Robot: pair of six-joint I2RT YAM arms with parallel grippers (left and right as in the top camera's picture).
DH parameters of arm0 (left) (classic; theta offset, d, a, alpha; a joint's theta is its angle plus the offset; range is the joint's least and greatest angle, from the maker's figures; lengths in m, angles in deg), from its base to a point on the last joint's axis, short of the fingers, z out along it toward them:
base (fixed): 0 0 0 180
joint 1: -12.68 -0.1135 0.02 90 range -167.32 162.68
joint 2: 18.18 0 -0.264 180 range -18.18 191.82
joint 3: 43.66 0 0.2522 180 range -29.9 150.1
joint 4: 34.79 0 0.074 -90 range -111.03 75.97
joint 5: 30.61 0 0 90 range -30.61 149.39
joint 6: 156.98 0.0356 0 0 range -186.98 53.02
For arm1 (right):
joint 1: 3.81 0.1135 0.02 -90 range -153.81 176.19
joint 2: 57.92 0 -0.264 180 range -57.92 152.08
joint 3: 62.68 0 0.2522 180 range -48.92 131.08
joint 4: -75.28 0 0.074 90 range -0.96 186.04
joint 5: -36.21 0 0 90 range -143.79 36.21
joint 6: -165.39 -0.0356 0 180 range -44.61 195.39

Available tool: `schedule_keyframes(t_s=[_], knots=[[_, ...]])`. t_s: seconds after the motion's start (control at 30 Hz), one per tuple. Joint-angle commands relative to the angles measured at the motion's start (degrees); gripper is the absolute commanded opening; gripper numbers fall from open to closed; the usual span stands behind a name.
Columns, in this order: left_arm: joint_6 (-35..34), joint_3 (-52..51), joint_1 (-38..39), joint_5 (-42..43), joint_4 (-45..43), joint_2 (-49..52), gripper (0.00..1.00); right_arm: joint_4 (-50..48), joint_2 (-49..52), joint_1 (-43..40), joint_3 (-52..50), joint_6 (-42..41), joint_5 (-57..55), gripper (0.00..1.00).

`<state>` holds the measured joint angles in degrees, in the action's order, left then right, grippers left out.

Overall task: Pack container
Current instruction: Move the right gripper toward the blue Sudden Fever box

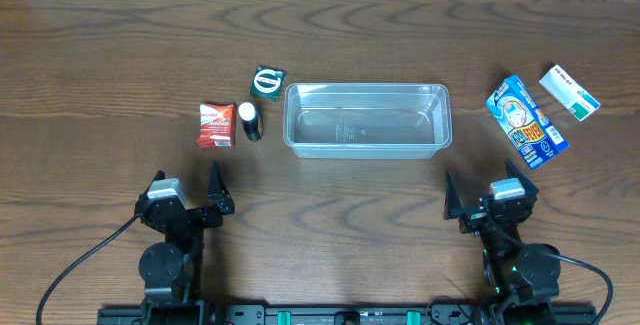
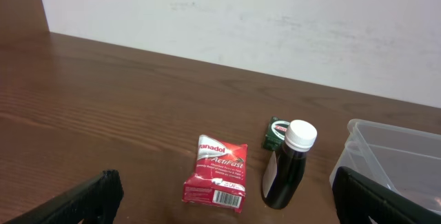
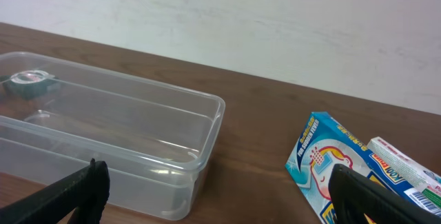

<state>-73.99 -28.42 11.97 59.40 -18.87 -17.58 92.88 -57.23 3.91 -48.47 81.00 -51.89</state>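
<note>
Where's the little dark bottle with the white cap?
Overhead, the bottle sits left of the tub, right beside the red packet, with the green packet just behind it.

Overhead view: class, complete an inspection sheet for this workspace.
Surface: brown wooden table, grain visible.
Job's things: clear container, empty; red Panadol packet, white-capped dark bottle and green packet on its left; blue box and white-green box on its right.
Clutter: nothing seen.
Grippers: left gripper and right gripper both open, holding nothing.
Cables: black cables by both arm bases.
Surroundings: white wall beyond the table.
</note>
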Motion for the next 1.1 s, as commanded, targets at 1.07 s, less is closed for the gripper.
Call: schedule_keyframes(t_s=[1.07], knots=[[0.8, -1.2, -0.3, -0.5, 2.1, -0.3, 0.98, 6.9, 20.3, -3.7, 21.7, -9.4, 0.8, 0.99]])
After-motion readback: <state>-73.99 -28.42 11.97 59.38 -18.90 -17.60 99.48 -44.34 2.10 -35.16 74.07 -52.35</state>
